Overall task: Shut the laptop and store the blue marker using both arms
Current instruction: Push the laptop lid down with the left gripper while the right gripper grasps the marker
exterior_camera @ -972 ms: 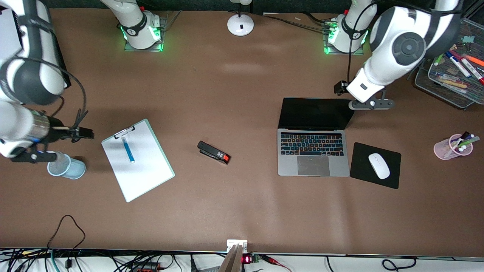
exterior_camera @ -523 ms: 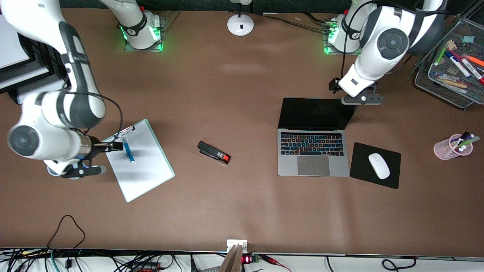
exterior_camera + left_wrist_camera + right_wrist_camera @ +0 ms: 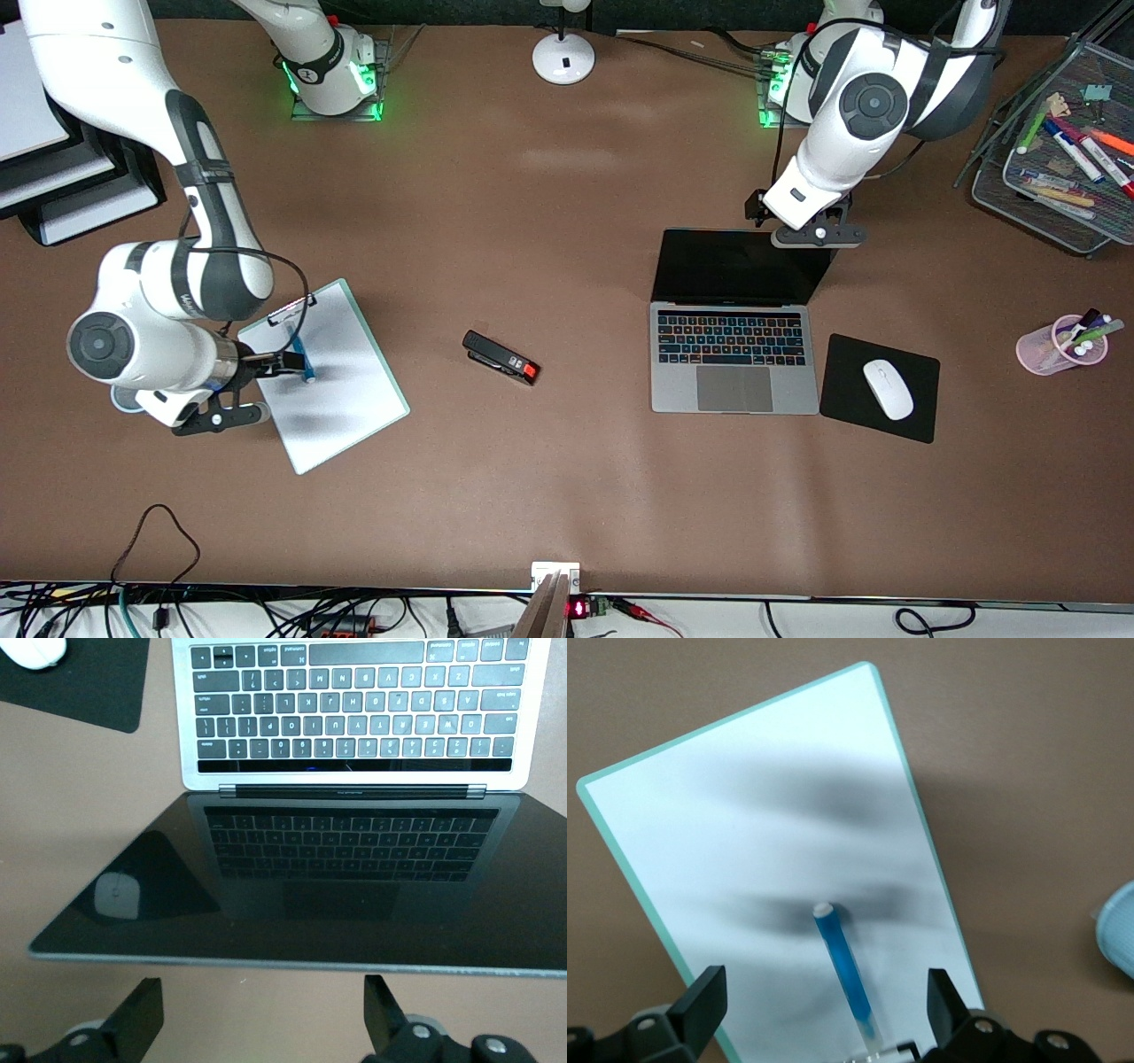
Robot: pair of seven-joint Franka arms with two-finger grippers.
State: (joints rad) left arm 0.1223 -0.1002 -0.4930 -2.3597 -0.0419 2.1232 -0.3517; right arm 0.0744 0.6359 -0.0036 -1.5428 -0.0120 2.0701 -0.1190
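Note:
The laptop (image 3: 733,354) stands open on the table toward the left arm's end, its black screen (image 3: 337,877) upright. My left gripper (image 3: 758,209) is open and empty just above the lid's top edge; in the left wrist view (image 3: 261,1019) its fingers straddle bare table next to that edge. The blue marker (image 3: 301,353) lies on a white clipboard (image 3: 337,399) toward the right arm's end. My right gripper (image 3: 282,361) is open over the marker (image 3: 843,970), whose lower end lies between the wide-apart fingers (image 3: 704,1001), untouched.
A black stapler (image 3: 500,357) lies mid-table. A black mouse pad (image 3: 850,416) with a white mouse (image 3: 888,388) lies beside the laptop. A pink pen cup (image 3: 1063,344) and a wire tray (image 3: 1054,168) stand at the left arm's end. A light-blue cup (image 3: 1121,935) sits beside the clipboard.
My right arm swung from over the light-blue cup to over the clipboard and marker. My left gripper slid along the laptop's lid edge toward the right arm's end. Both stayed open.

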